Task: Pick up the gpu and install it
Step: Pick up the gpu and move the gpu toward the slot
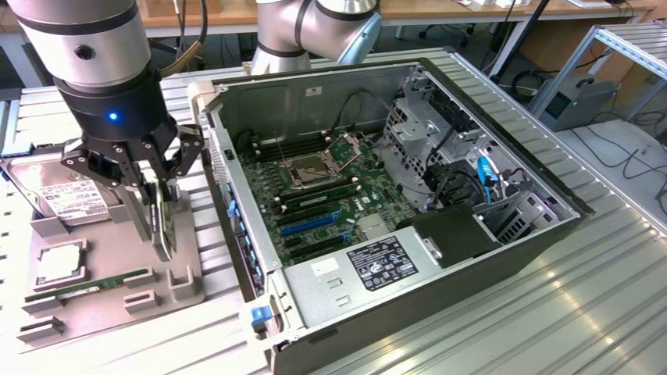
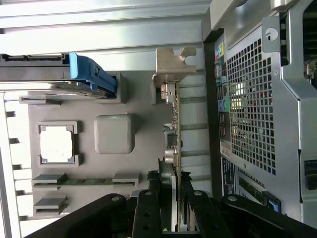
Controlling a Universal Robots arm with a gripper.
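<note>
The gpu (image 1: 162, 234) stands on edge over the grey fixture tray (image 1: 109, 316), at the exterior view's left of the open computer case (image 1: 438, 289). My gripper (image 1: 153, 205) comes down on it from above, one finger on each face of the thin card, shut on it. In the wrist view the gpu (image 2: 175, 124) appears edge-on with its silver bracket (image 2: 171, 64) at the far end, and the gripper (image 2: 176, 181) clamps the near end. I cannot tell whether the card's lower edge still touches the tray. The motherboard (image 1: 323, 203) lies bare inside the case.
On the tray lie a silver hard drive (image 1: 65, 199), a CPU (image 1: 59, 262) and a narrow green RAM stick (image 1: 89, 287). The case's perforated rear panel (image 2: 252, 99) stands close beside the card. Drive cages and cables (image 1: 458, 180) crowd the case's far side.
</note>
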